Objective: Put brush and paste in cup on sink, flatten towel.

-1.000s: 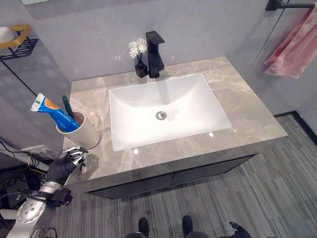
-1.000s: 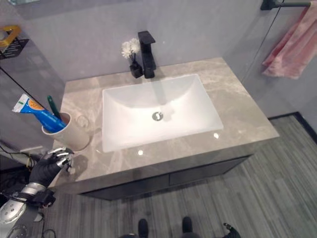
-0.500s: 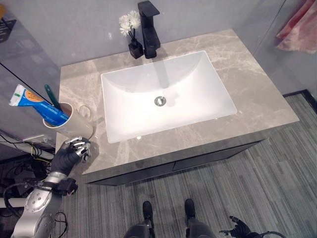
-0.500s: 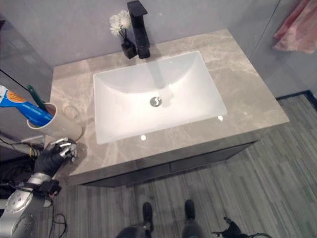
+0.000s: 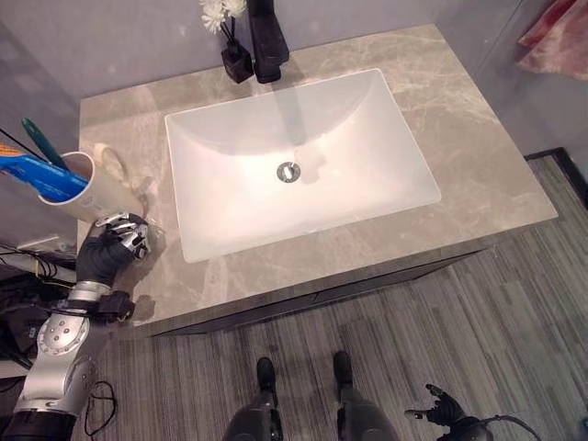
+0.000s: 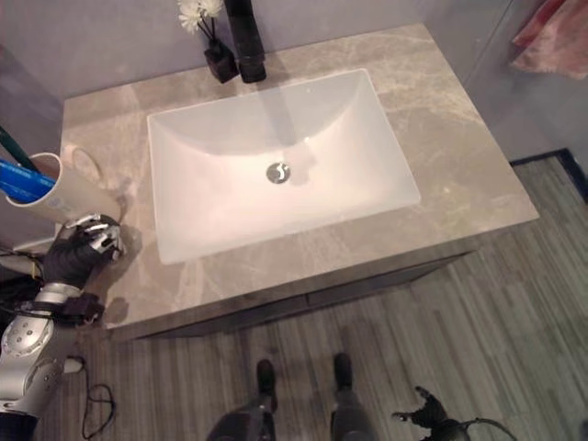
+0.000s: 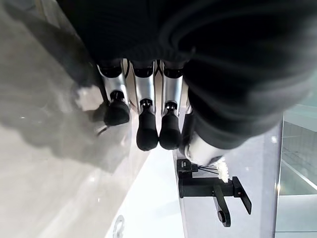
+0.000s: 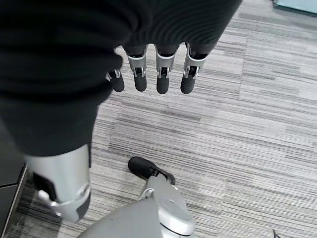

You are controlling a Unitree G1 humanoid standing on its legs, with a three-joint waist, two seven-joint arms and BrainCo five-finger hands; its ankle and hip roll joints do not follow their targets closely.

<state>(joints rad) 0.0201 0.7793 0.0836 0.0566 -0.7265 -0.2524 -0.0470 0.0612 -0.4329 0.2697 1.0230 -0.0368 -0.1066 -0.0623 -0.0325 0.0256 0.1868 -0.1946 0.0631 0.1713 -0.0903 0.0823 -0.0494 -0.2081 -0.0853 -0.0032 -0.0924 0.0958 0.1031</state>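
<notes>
Fingers of left hand empty, paste slanting leftward in cup

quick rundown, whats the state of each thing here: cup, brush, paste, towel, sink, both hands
cup: upright on the counter's left end
toothbrush: standing in the cup, leaning
toothpaste tube: in the cup, leaning out over its rim
towel: hanging on the wall, bunched, not flattened
sink: empty basin, no water running from the faucet
left hand: beside the cup, fingers relaxed, holding nothing
right hand: down over the floor, fingers straight, holding nothing
</notes>
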